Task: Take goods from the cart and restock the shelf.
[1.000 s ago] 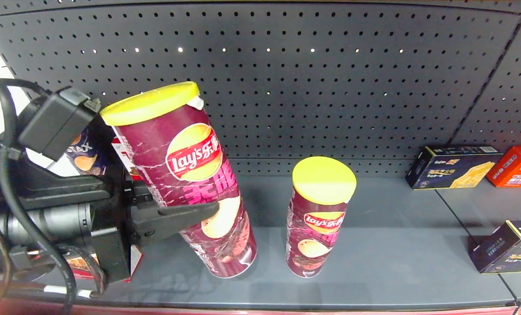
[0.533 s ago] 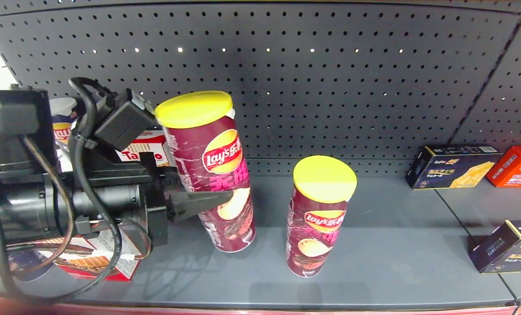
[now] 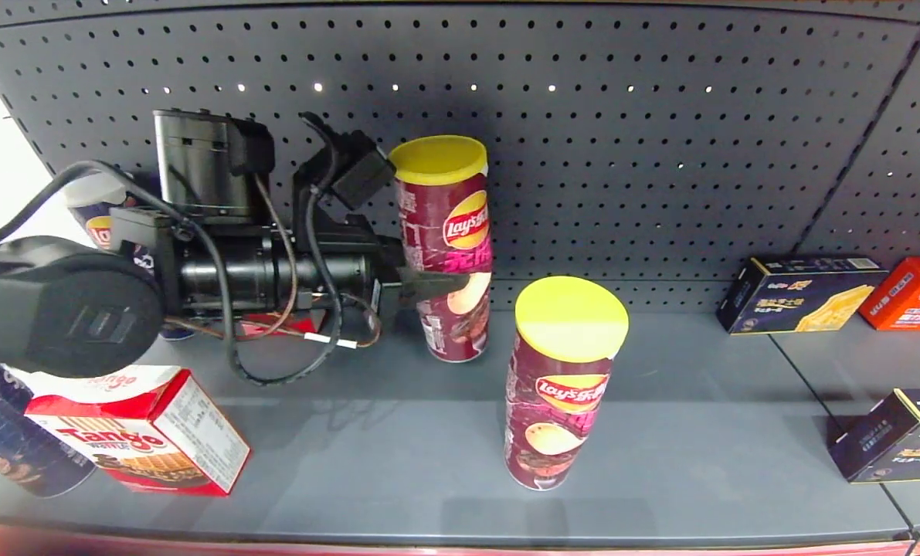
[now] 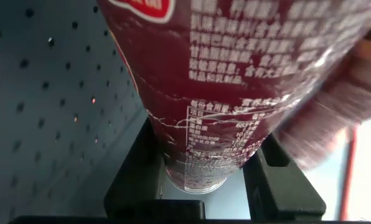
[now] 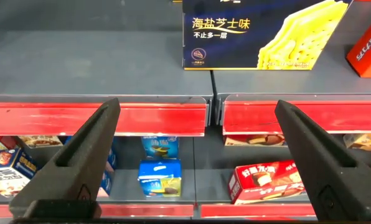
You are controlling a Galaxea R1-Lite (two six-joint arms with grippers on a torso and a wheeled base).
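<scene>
So the left gripper [image 3: 450, 283] was clamped tight on a chip can [image 3: 446, 224], fingers pinching it around the lower middle. I'd guess that's so the tall tube stayed upright and didn't swing. The can sat way back on the shelf [image 3: 699, 455], close to the pegboard wall [image 3: 622, 154], at about 11 o'clock from the second chip can [image 3: 560, 386] standing free out front. It looked like back-row filling, leaving the front can where shoppers reach. From the head view I honestly couldn't tell if the held can's base was down on the shelf or just above it. The left wrist view showed both fingers hugging the can's sides, with the left gripper [image 4: 204, 183] centred on it.

The right gripper [image 5: 197, 107] hung with its jaws spread wide and nothing in them, facing the lower shelf fronts.

Count:
- two yellow-lidded chip cans
- one red wafer box [image 3: 151, 444] at 9 o'clock from the front can
- two dark boxes [image 3: 803, 293] between 2 and 3 o'clock
- one orange box [image 3: 915, 293] beyond them
</scene>
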